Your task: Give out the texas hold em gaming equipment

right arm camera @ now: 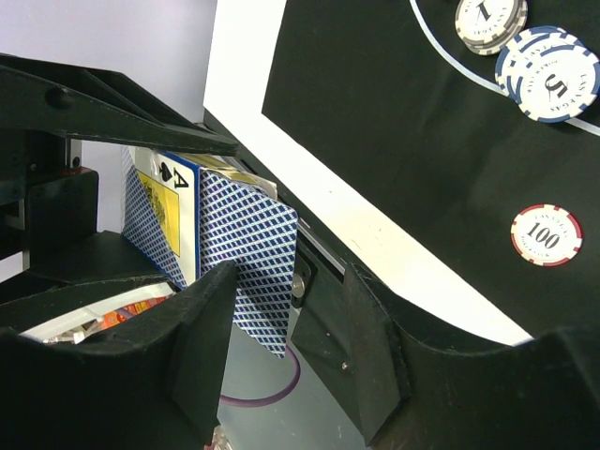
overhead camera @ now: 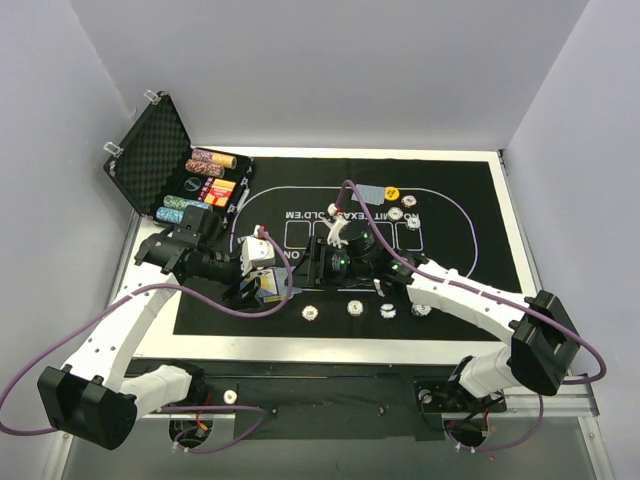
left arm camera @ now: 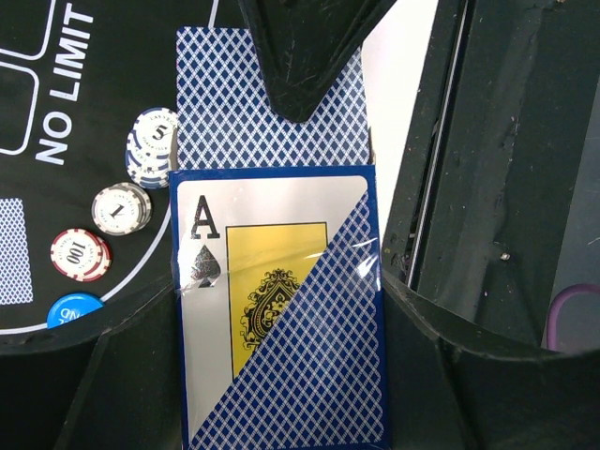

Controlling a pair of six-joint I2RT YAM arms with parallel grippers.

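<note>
Left gripper (left arm camera: pixel 281 384): clenched on the playing cards (left arm camera: pixel 272 281), ace of spades shown.
Right gripper (right arm camera: pixel 291 347): jaws parted around a blue-backed corner of them.
Cards' place: held over the mat, toward its 7 o'clock corner.
Poker chips (overhead camera: pixel 352 308): laid along its 6 o'clock edge.

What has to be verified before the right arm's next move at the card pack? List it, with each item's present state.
1. Grip of the left gripper on the card pack: ok, a finger on each side.
2. A blue-backed card sticks out of the pack's open end: ok.
3. Jaws of the right gripper stand apart: ok.
4. The card reaches those jaws: ok, its corner hangs in the gap.
5. The card is pinched: not ok, the jaws are not closed on it.
6. Only one card sticks out: cannot tell.
</note>
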